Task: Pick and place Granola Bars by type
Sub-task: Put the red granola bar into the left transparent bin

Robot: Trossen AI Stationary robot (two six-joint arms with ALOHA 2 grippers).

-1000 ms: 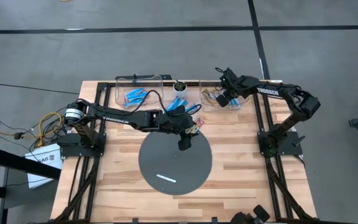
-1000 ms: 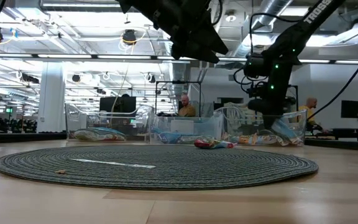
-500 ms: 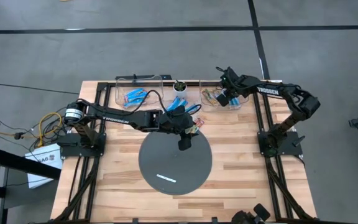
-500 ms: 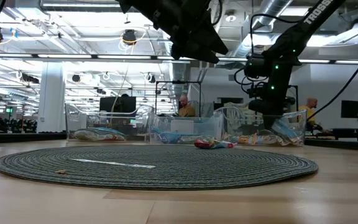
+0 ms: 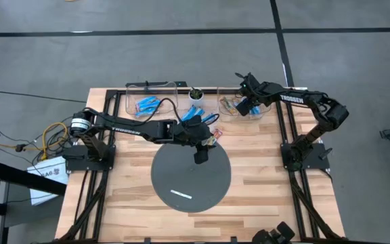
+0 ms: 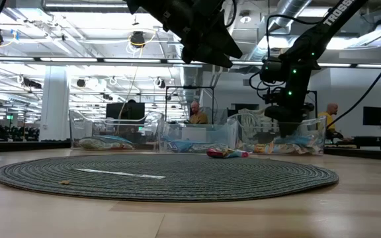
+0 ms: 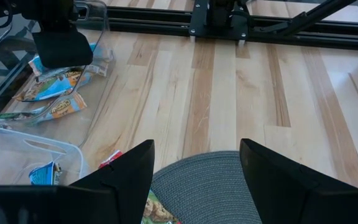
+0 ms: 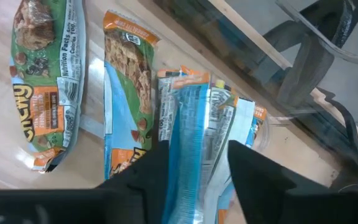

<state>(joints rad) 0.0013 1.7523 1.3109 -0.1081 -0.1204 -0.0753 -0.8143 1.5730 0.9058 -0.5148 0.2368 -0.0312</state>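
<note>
Wooden slatted counter (image 5: 263,173), rear right clear plastic bin (image 5: 257,114): right claw (image 8: 194,165) newly parted over blue-and-white foil-wrapped granola bar (image 8: 194,124), apparently released among its kind; left claw (image 7: 194,168) open, empty, above round grey mat (image 5: 190,175).

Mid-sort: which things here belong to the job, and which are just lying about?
Job:
- granola bars in right bin
- blue bars in left bin
- bar at mat edge
- right gripper
- left gripper

Lying about:
- round grey mat
- white strip
</note>
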